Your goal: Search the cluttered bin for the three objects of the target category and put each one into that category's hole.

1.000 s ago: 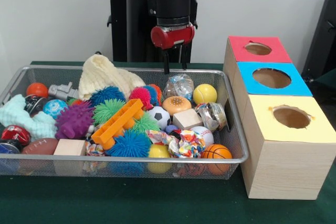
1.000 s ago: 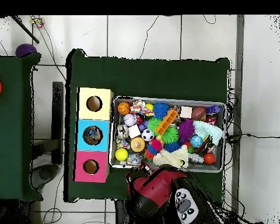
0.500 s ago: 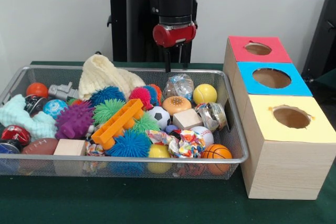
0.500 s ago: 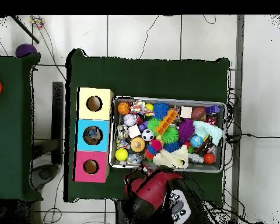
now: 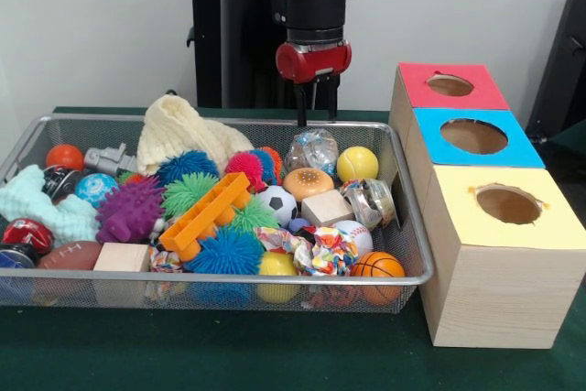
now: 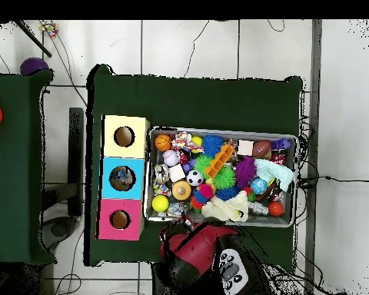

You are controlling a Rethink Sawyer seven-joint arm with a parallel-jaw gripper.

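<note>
A: What's on the counter?
B: A mesh bin heaped with toys, and beside it three boxes with holes: pink, blue, yellow.
A: And the arm?
B: The gripper hangs above the bin's far rim, fully open and empty, I think.
A: Which step?
B: Searching. Balls fill the bin; a clear plastic-wrapped bundle lies just below. Next it should descend and close on one target

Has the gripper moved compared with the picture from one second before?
Yes. In the front view the gripper has shifted toward the picture's right, nearer the pink-topped box, and sits at about the same height above the bin's far rim.
</note>
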